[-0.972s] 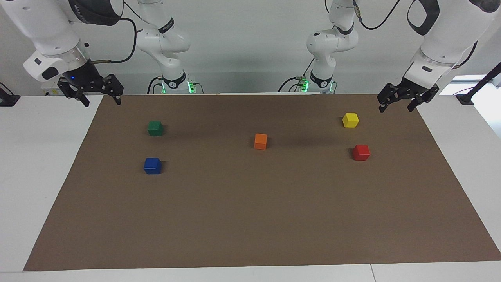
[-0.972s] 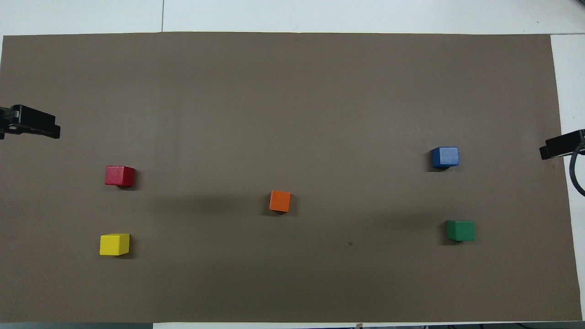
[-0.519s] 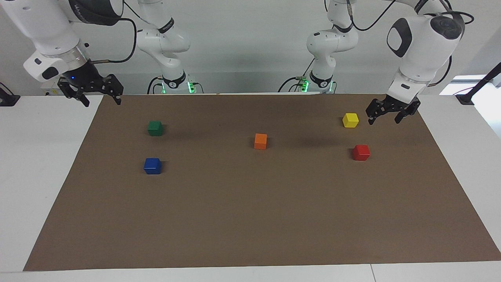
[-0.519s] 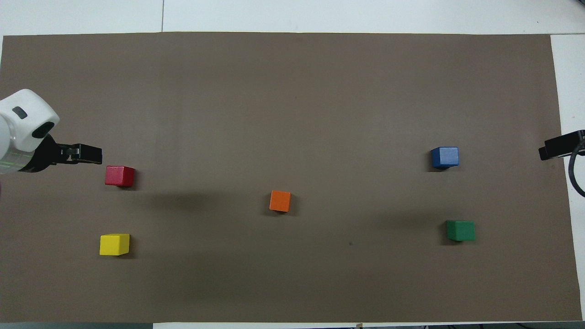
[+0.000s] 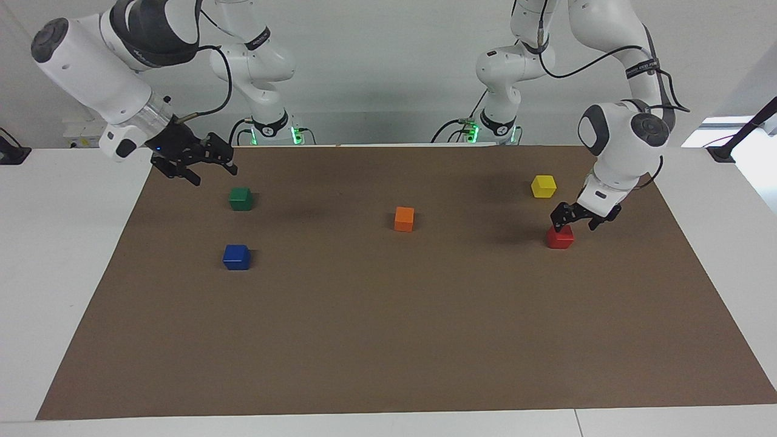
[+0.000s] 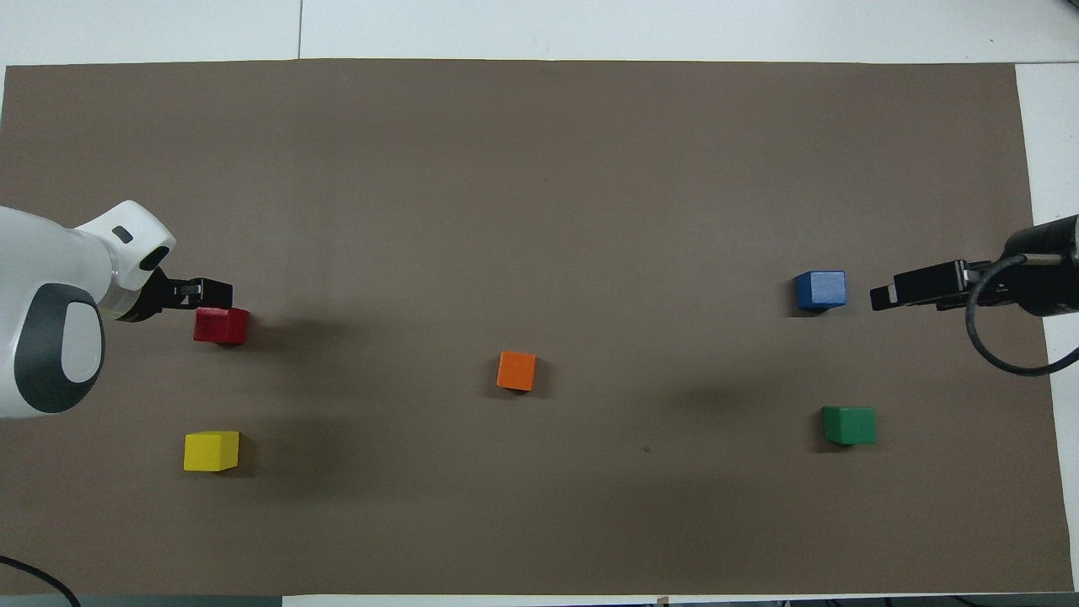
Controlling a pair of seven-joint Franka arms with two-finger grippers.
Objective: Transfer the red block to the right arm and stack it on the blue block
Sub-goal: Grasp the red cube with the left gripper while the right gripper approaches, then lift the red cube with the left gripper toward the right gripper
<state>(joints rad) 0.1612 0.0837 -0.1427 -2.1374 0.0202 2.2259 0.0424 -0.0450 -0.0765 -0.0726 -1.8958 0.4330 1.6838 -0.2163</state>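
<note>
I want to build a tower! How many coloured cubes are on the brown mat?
5. Red cube and yellow cube toward the left arm's end; orange cube mid-mat; green cube and blue cube toward the right arm's end. None look hidden.

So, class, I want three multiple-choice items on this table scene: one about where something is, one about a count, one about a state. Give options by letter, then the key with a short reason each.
1. Place: the left gripper is over
A. the orange block
B. the red block
C. the yellow block

2. Count: how many coloured blocks lie on the brown mat?
A. three
B. four
C. five

3. State: the red block is
A. resting on the mat, not lifted
B. stacked on the blue block
C. held up by the right gripper

Key:
1 B, the open fingers hang just above the red block.
2 C, the red block, yellow block, orange block, green block and blue block.
3 A, it sits on the mat, while the right gripper is up near the blue block, holding nothing.
</note>
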